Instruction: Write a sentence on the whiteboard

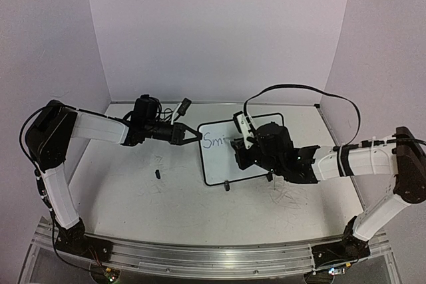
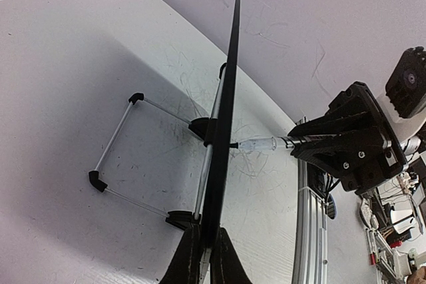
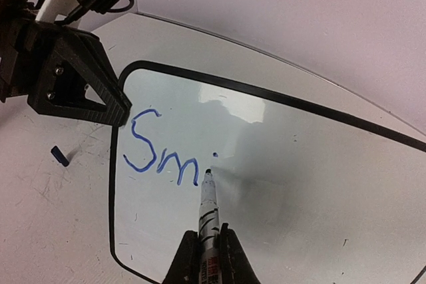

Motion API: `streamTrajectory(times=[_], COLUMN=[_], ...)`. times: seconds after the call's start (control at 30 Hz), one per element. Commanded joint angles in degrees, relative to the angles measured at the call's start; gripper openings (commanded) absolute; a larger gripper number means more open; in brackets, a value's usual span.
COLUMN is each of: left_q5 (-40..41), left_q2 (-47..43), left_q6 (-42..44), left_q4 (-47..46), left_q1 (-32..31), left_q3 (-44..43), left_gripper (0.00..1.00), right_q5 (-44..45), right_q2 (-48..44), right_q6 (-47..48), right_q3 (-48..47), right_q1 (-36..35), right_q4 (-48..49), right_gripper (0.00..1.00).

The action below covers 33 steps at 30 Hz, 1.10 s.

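Note:
The whiteboard (image 1: 219, 157) stands tilted at the table's middle, black-framed. In the right wrist view the whiteboard (image 3: 299, 184) carries blue letters "Sm" and a dot (image 3: 163, 154), the start of the sentence. My right gripper (image 3: 209, 247) is shut on a marker (image 3: 209, 211), its tip on or just off the board under the dot. My left gripper (image 2: 205, 257) is shut on the board's left edge (image 2: 223, 138), seen edge-on; the marker tip (image 2: 256, 144) meets the board face. In the top view the left gripper (image 1: 193, 135) grips the board's upper left and the right gripper (image 1: 238, 145) hovers over it.
A small black marker cap (image 1: 158, 173) lies on the table left of the board. The board's wire stand and black feet (image 2: 113, 164) rest behind it. Grey scuff marks cover the tabletop. White walls enclose the back and sides.

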<state>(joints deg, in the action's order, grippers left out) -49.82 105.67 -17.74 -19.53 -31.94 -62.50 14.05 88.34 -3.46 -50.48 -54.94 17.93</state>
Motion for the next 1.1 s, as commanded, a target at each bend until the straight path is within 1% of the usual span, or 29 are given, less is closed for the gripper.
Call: streamTrajectory(times=[0.0, 0.7, 1.07], left_q5=[-1.8, -1.9, -1.9], left_q2=[-1.3, -1.2, -1.2], left_q6=[-0.1, -0.1, -0.1], left_q4=[0.1, 0.1, 0.1], left_q1=[0.2, 0.2, 0.2], left_q3=[-0.6, -0.6, -0.5], left_gripper=[0.00, 0.00, 0.00], right_q5=[1.4, 3.8, 3.6], right_q2=[0.7, 2.0, 1.3], right_q6=[-0.1, 1.2, 0.3], right_q3=[-1.6, -2.7, -1.0], right_q1=[0.0, 0.0, 0.0], right_q4=[1.5, 2.5, 1.3], right_gripper=[0.00, 0.00, 0.00])
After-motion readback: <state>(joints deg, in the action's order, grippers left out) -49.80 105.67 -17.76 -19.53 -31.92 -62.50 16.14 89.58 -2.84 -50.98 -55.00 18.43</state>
